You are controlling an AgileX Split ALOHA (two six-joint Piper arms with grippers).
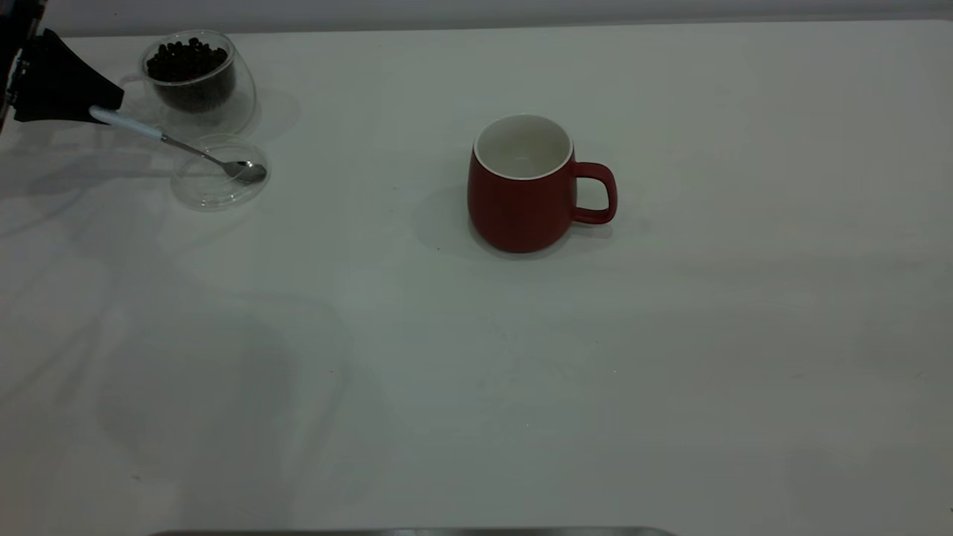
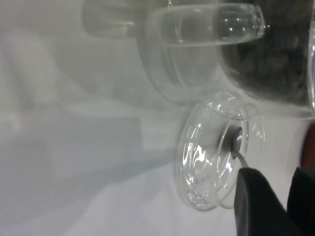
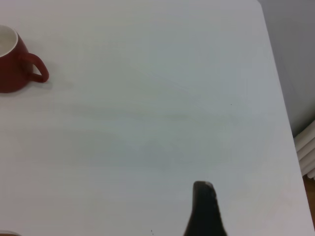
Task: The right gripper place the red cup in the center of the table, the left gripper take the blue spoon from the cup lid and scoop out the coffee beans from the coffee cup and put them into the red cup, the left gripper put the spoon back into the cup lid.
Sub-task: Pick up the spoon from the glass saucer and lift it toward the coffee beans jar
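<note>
The red cup [image 1: 521,190] stands upright near the middle of the table [image 1: 476,372], handle to the right, its white inside bare; the right wrist view shows it far off [image 3: 15,61]. At the far left the coffee cup [image 1: 199,71] holds coffee beans [image 1: 186,61]. In front of it lies the cup lid [image 1: 220,175], with the blue spoon [image 1: 179,145] resting bowl-down in it [image 2: 235,140]. My left gripper [image 1: 112,100] is closed on the spoon's handle end [image 2: 278,177]; one finger hides the handle. My right gripper [image 3: 204,206] hovers over bare table.
The table's right edge [image 3: 280,98] runs close to the right gripper, with a white radiator-like object [image 3: 307,152] beyond it. A grey strip [image 1: 409,531] lies along the front edge. The glass cup and lid sit close together.
</note>
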